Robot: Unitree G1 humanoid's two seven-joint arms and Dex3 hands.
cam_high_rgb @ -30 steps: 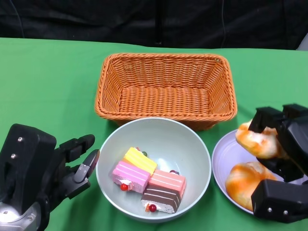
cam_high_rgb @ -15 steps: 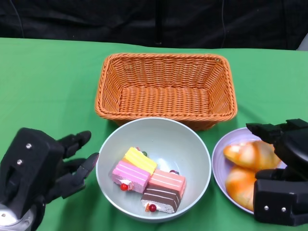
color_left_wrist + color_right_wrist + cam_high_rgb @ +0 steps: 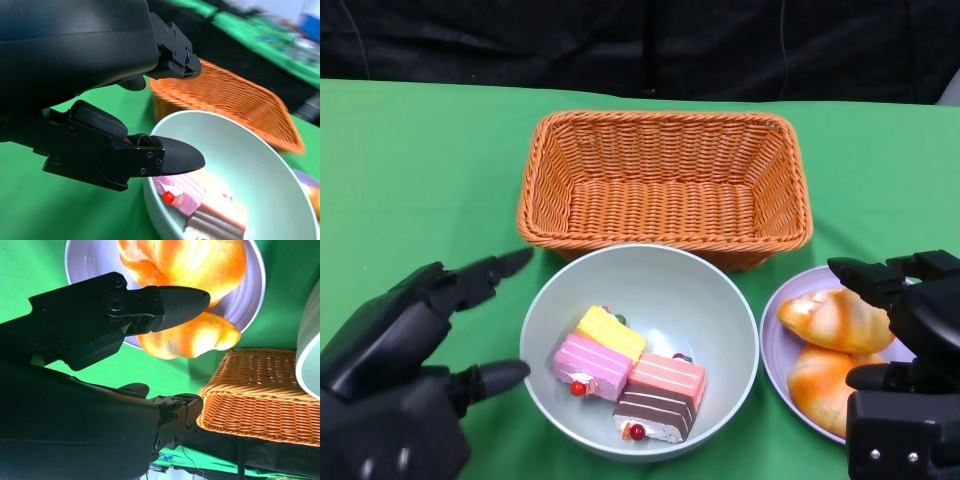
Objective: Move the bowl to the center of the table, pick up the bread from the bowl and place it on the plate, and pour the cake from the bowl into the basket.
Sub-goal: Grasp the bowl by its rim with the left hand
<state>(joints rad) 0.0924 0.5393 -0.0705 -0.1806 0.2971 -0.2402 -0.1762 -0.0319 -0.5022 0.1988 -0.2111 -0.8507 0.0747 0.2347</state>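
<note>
Bowl [image 3: 640,350] centred on green counter [image 3: 420,170], just in front of wicker basket [image 3: 665,180]; four cake slices [image 3: 630,385] inside, long axes slanting roughly across the bowl. Both bread rolls [image 3: 835,345] already on plate [image 3: 790,300]. Left hand [image 3: 415,350] nearer, fingers [image 3: 170,157] spread and empty, just beside the bowl's left rim. Right hand [image 3: 910,330] released, empty, over the plate. Pour direction by judgement: straight away toward the basket.

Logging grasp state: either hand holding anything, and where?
Nothing held. Left hand is spread beside the bowl; right hand is open over the bread.
</note>
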